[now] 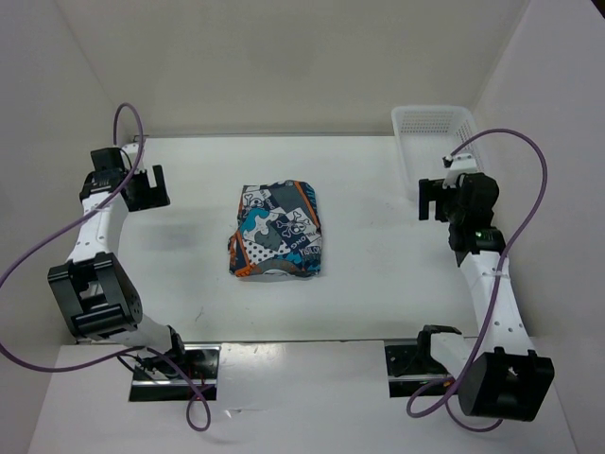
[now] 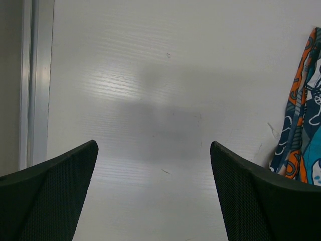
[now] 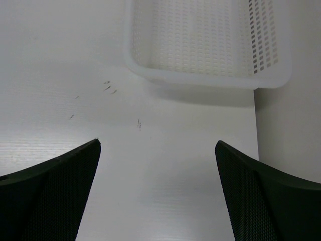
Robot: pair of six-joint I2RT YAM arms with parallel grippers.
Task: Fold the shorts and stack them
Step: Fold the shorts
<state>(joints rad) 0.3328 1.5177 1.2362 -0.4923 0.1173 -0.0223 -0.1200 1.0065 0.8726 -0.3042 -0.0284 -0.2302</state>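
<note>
Left claw [image 2: 154,142] and right claw [image 3: 158,141] gape; lettering on shorts [image 1: 276,232] illegible.

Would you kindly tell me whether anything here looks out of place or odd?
Nothing stands out: the shorts lie folded in a compact bundle on the table, and the basket sits upright at its far right corner.

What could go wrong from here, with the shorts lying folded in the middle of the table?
1. The folded shorts look bulky, and an orange edge sticks out at their near left corner; a pinch on one layer only might open the fold.
2. The white mesh basket stands just ahead of the open right hand; a careless swing might knock it.
</note>
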